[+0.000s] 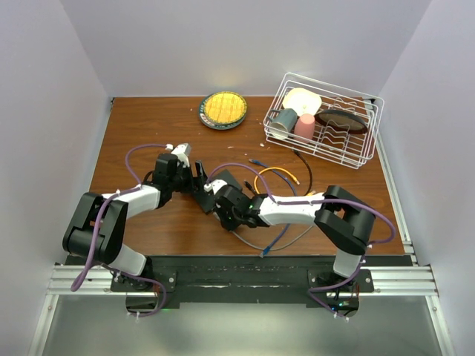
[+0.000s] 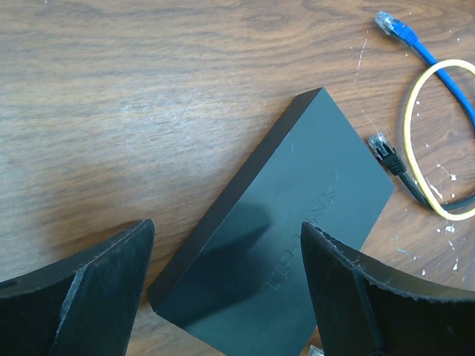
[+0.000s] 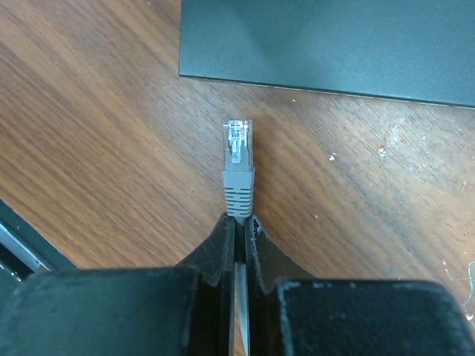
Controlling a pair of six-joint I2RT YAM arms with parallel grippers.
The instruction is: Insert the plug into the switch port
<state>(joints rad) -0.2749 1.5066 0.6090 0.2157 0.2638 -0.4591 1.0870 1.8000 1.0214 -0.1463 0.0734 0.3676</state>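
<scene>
- The right jaws are pressed together on the grey lead right at the base of the plug [image 3: 237, 167]. This leaves the boot and the clear tip standing out ahead of them. We judge the grip sits that far back so the whole tip is free to enter a socket.
- The plug is held over the counter [image 3: 111, 148] with its tip aimed at the near edge of the switch [image 3: 326, 44]. It does not touch it, and a strip of bare wood shows between them. It points toward one end of that edge, not the middle.
- The switch lies flat with its top face up. We cannot see the switch port in any view, because the edge facing the plug shows only as a thin line. Which socket it lines up with we cannot tell.
- The left jaws are spread wide and hold nothing, with one finger [image 2: 104, 289] beside the switch and the other over its top face in the left wrist view. We take this as readiness to brace the box against the push. Whether they touch it we cannot tell.
- A blue cable [image 2: 423, 48], a yellow cable [image 2: 407, 126] and a black plug [image 2: 384, 150] lie by the switch's far end, apart from both sets of jaws.
</scene>
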